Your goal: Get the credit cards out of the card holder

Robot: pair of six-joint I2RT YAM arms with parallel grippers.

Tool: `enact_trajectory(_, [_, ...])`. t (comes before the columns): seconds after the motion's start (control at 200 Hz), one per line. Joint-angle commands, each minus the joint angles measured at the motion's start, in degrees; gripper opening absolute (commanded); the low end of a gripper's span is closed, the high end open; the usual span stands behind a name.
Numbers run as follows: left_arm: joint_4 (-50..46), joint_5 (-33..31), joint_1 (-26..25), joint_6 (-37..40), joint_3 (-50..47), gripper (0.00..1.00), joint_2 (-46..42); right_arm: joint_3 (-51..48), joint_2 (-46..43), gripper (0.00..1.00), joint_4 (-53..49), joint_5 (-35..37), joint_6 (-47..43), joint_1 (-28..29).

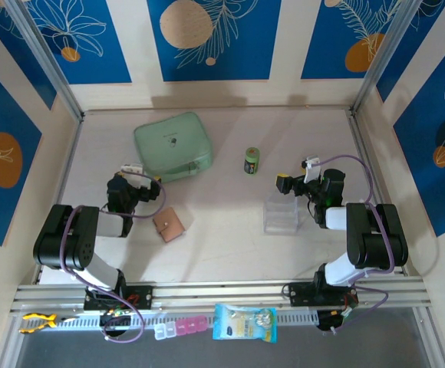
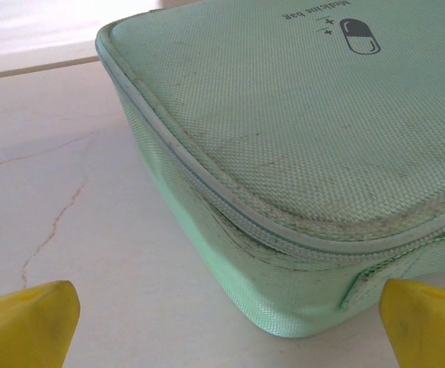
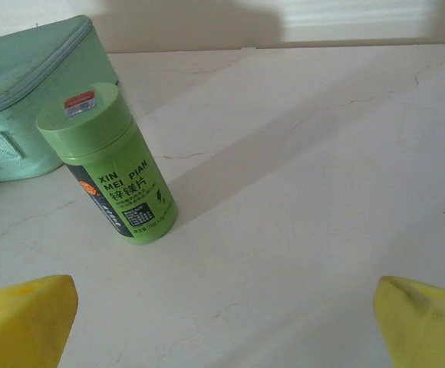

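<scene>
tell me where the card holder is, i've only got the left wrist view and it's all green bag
observer: The card holder lies on the table behind your left claw, nearer the arm bases and a little to the right.
operator: is it open
observer: No, it looks folded shut, tan outside facing up.
operator: what's the right arm doing
observer: The right claw is open and empty. It faces a green bottle on the other side of the table from the card holder.
</scene>
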Motion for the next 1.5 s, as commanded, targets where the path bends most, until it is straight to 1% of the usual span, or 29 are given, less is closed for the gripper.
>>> enact_trajectory(0.0, [-0.33,-0.75,0.3,-0.39,0.76,1.0,-0.43,0.83,-1.44,0.99,-2.63,5.55,-0.35,1.44])
enact_trajectory(0.145, [-4.32,-1.69,-0.01,-0.34,1.47,1.0,-3.44,6.01,-4.21,0.99,-14.42,6.52,-1.72,2.73])
enact_trajectory(0.29, [-9.52,-3.83,-0.27,-1.03,2.6,1.0,-6.84,7.55,-6.02,0.99,-19.76,9.34,-2.24,4.65])
enact_trajectory(0.46, [-19.46,-6.42,-0.51,-3.68,5.44,0.99,-11.07,9.79,-10.61,0.99,-30.91,13.75,-1.02,6.18])
enact_trajectory(0.52, [-23.96,-7.06,-0.59,-4.61,6.78,1.0,-12.55,10.42,-12.86,0.98,-35.59,15.22,0.92,6.34])
enact_trajectory(0.625, [-34.08,-11.15,-0.69,-8.69,9.51,1.0,-16.16,12.41,-16.11,0.96,-44.83,15.97,4.86,6.48])
enact_trajectory(0.665, [-37.18,-11.77,-0.68,-10.01,10.4,1.0,-17.45,13.22,-17.14,0.94,-48.13,16.01,6.42,6.46])
enact_trajectory(0.755, [-45.12,-11.72,-0.65,-12.92,12.96,1.0,-20.19,14.41,-19.32,0.91,-54.26,15.78,9.24,6.7])
enact_trajectory(0.885, [-57.26,-9.83,-0.7,-17.83,17.64,1.0,-23.25,16.54,-21.86,0.89,-63.5,15.99,13.71,7.01])
enact_trajectory(0.94, [-62.49,-7.44,-0.69,-18.99,19.51,1.0,-24.36,18.08,-22.09,0.87,-68.48,16.48,15.41,6.96])
enact_trajectory(0.985, [-66.38,-5.08,-0.64,-19.63,21.08,1.0,-25.31,19.43,-22.13,0.83,-72.31,16.16,16.08,6.96])
enact_trajectory(1.07, [-73.61,-2.51,-0.71,-21.84,24.16,1.0,-26.88,21.0,-22.18,0.79,-77.48,16.67,17.52,6.94])
enact_trajectory(1.105, [-75.72,-1.09,-0.7,-22.17,25.39,1.0,-27.31,21.6,-22.19,0.76,-79.32,16.95,18.76,6.82])
enact_trajectory(1.215, [-81.64,4.7,-0.71,-21.74,29.5,1.0,-27.15,22.1,-21.55,0.66,-81.76,16.74,20.37,6.76])
enact_trajectory(1.285, [-86.19,7.51,-0.68,-20.46,32.77,1.0,-26.15,22.13,-20.76,0.58,-82.66,17.29,20.51,6.8])
enact_trajectory(1.38, [-91.53,7.72,-0.69,-18.41,36.45,1.0,-24.48,22.91,-19.12,0.49,-84.65,17.81,20.1,6.87])
enact_trajectory(1.44, [-92.65,6.37,-0.63,-17.23,36.98,1.0,-23.76,23.44,-18.06,0.44,-85.74,19.76,20.25,7.31])
enact_trajectory(1.496, [-93.09,5.52,-0.69,-15.9,37.0,1.0,-23.35,23.57,-17.4,0.41,-86.06,19.98,20.07,7.59])
